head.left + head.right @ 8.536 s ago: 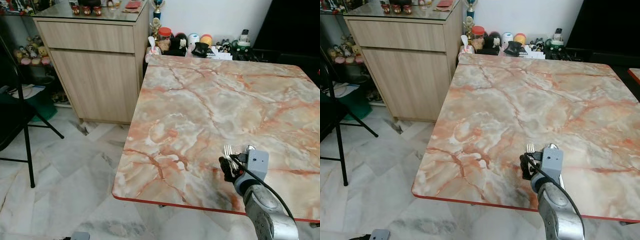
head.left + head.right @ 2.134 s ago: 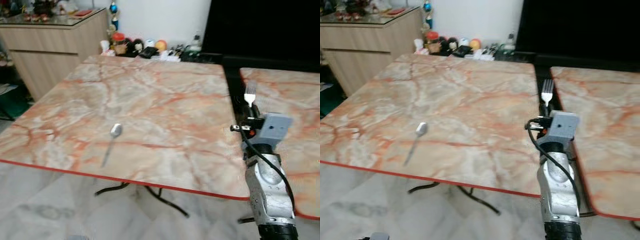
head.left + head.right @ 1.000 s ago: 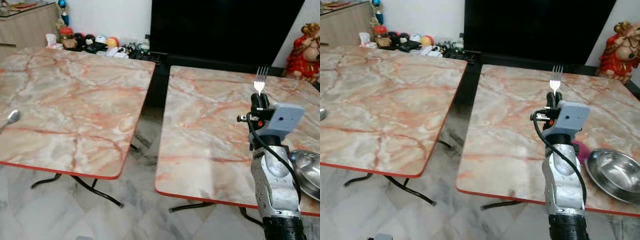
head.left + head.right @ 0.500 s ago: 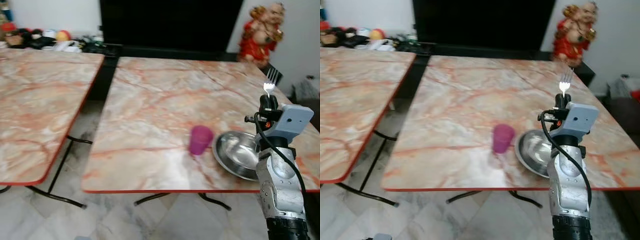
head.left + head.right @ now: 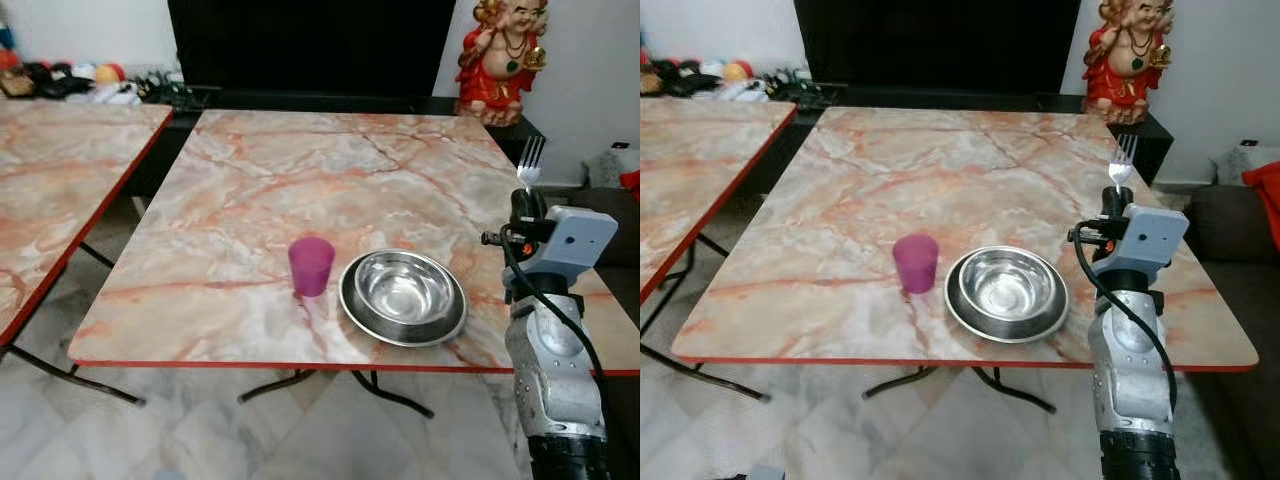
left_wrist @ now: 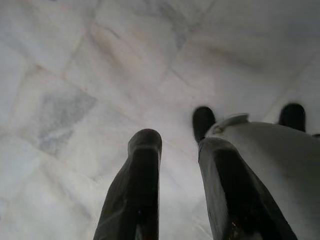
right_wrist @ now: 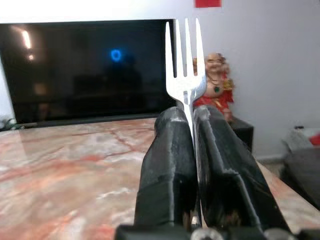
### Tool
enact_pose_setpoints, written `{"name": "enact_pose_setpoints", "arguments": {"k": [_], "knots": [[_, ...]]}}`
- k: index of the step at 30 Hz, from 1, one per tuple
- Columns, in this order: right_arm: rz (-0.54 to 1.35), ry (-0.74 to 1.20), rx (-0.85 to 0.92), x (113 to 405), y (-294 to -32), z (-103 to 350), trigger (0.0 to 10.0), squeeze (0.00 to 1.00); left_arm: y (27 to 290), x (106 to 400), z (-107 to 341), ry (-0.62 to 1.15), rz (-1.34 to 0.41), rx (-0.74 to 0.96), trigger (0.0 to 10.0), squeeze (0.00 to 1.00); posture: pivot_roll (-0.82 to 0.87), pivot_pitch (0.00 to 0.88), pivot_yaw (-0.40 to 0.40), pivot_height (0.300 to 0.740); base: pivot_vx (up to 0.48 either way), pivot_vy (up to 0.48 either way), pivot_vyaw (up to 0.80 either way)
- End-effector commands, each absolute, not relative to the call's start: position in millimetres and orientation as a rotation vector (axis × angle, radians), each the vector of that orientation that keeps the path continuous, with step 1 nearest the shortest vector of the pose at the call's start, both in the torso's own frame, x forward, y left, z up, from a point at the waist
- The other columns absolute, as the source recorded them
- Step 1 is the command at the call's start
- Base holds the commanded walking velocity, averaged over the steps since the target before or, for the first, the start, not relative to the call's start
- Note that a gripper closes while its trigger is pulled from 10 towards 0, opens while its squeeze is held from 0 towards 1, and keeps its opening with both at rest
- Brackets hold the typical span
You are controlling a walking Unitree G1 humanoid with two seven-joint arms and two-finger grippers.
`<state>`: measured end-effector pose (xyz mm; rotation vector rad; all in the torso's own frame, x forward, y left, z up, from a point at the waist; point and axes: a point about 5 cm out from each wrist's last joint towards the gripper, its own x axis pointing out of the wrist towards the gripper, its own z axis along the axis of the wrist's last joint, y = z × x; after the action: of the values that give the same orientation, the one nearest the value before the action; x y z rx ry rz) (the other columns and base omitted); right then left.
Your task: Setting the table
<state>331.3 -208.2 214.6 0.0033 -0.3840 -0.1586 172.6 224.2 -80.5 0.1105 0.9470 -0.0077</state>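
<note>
Standing on marble table [image 5: 300, 180]: cup [image 5: 311, 266], bowl [image 5: 403, 296], 1 TV [image 5: 310, 45] behind.

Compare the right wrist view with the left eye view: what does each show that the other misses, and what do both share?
Right wrist view alone: the end effector's fingers shut close up on the fork, and reflections in the black screen.
Left eye view alone: the purple cup beside the steel bowl, and a second table to the left.
Both: fork, marble table, red statue.
</note>
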Motion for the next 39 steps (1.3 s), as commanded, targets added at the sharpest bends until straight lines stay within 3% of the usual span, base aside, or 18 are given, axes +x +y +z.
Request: {"name": "enact_pose_setpoints", "arguments": {"k": [1, 8, 24, 35, 39], "knots": [[-0.148, -0.402, 0.007, 331.1, -205.5, 219.5, 10.0, 0.0, 226.6, 166.3, -82.9, 0.966, -0.002, 0.109, 10.0, 0.0, 0.0, 0.107, -0.009, 0.74, 0.0, 0.0, 0.0], [-0.139, -0.398, 0.011, 331.8, -202.1, 218.6, 10.0, 0.0, 228.2, 166.2, -82.5, 0.96, 0.013, 0.094, 10.0, 0.0, 0.0, 0.106, -0.009, 0.74, 0.0, 0.0, 0.0], [-0.135, -0.379, 0.012, 333.3, -199.2, 215.1, 10.0, 0.0, 224.5, 164.7, -84.3, 0.978, -0.001, 0.089, 10.0, 0.0, 0.0, 0.109, -0.014, 0.74, 0.312, 0.0, 0.0], [-0.166, -0.334, 0.005, 328.7, -202.2, 206.5, 10.0, 0.0, 224.9, 162.9, -84.8, 0.979, -0.011, 0.091, 10.0, 0.0, 0.0, 0.118, -0.011, 0.74, 0.0, 0.0, 0.0], [-0.19, -0.23, -0.049, 324.1, -208.4, 193.0, 10.0, 0.0, 224.6, 163.0, -84.9, 0.981, -0.015, 0.094, 10.0, 0.0, -0.02, 0.123, -0.01, 0.74, 0.0, 0.0, 0.0]]}}
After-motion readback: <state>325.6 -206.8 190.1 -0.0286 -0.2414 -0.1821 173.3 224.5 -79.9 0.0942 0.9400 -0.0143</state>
